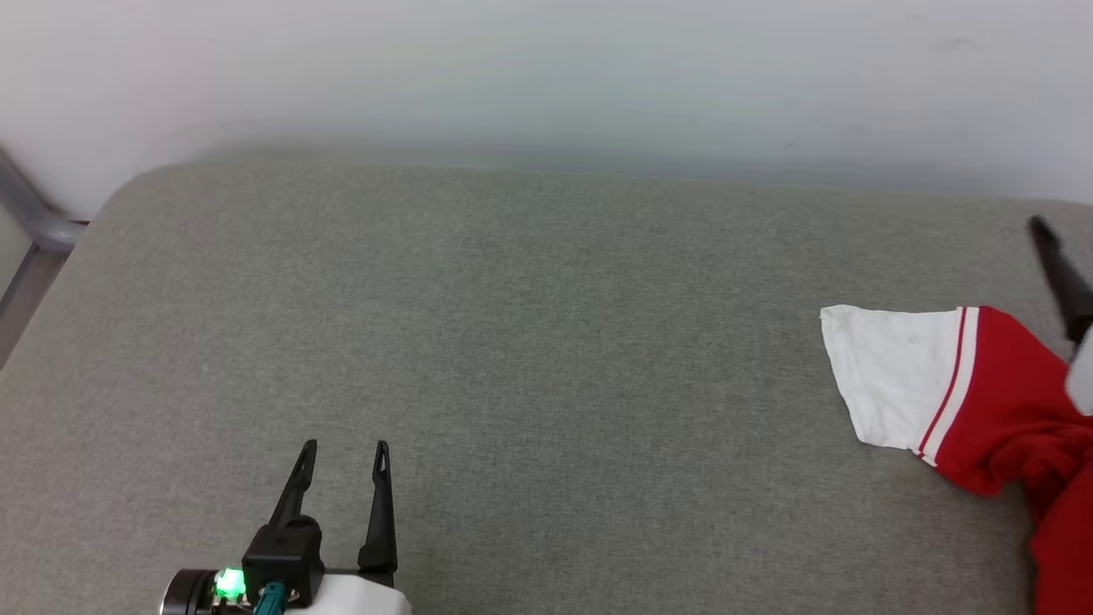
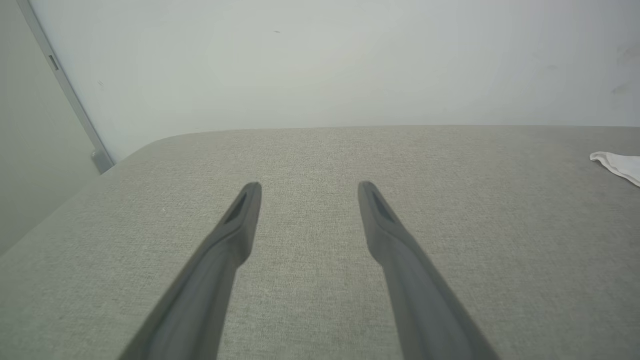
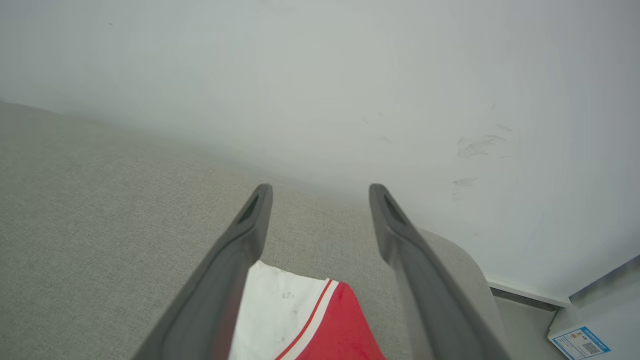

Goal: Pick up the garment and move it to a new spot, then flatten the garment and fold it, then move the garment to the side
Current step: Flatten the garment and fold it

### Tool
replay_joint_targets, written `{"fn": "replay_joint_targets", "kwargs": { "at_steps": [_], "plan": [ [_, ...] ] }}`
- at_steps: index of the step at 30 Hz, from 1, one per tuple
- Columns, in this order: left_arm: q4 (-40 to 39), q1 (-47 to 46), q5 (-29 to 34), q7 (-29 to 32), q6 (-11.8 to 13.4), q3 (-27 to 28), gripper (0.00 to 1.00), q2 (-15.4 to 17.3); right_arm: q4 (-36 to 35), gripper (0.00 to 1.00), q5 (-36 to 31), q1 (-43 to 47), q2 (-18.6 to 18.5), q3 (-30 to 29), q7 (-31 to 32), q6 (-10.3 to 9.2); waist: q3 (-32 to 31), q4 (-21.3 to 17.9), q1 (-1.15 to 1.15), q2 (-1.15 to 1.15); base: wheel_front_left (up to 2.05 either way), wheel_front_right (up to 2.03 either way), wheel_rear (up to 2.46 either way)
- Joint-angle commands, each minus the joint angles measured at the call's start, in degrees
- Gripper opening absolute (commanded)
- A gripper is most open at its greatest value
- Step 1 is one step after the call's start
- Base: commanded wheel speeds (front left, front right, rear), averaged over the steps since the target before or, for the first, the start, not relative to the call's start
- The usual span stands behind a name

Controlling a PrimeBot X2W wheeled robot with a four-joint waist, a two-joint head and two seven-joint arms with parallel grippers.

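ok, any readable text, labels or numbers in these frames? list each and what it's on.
Nothing can be read.
Blue-bordered label, on the pale surface at the right wrist view's lower right corner: print and a QR-like square, too small to read.
Garment: white sleeve and red body in view, no numerals or lettering visible on them.

1. A grey woven fabric surface (image 1: 529, 342) with rounded corners lies in soft, even light.
2. A plain pale wall (image 1: 546, 77) rises behind its far edge, faintly scuffed (image 3: 475, 147) towards the right.
3. A grey metal rail (image 1: 34, 222) slants past the far left corner.
4. Beyond the far right corner run a white baseboard (image 3: 525, 294) and a blue-and-white label (image 3: 580, 342).
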Motion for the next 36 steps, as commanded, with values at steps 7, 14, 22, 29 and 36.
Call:
{"fn": "replay_joint_targets", "kwargs": {
  "at_steps": [7,14,22,29,36],
  "plan": [
    [-1.13,-2.66,0.22,-0.15,0.20,-0.39,1.00,-0.05,-5.51,1.00,3.43,-3.72,-2.49,10.98,22.85,-0.07,3.62,2.81,0.00,0.00,0.00,0.00,0.00],
    [-2.17,-6.24,-1.36,-0.15,0.87,-2.41,1.00,-0.07,-0.42,1.00,7.07,-10.79,-5.66,18.23,38.05,-0.07,10.06,5.55,0.00,0.00,0.00,0.00,0.00],
    [-2.69,-9.52,-2.80,-0.15,2.07,-4.09,1.00,-0.07,11.16,1.00,5.13,-16.82,-3.37,22.75,39.17,-0.07,15.42,7.83,0.00,0.00,0.00,0.00,0.00],
    [-2.88,-10.88,-3.14,-0.15,2.59,-4.64,1.00,-0.07,20.74,1.00,4.28,-16.97,-2.44,27.89,37.56,-0.07,17.39,8.77,0.00,0.00,0.00,0.00,0.00],
    [-2.21,-10.11,-2.67,-0.15,2.86,-3.63,1.00,-0.06,24.05,0.00,6.08,-18.08,-2.89,27.57,30.50,-0.09,15.65,7.49,0.00,0.00,0.00,0.00,0.00]
  ]
}}
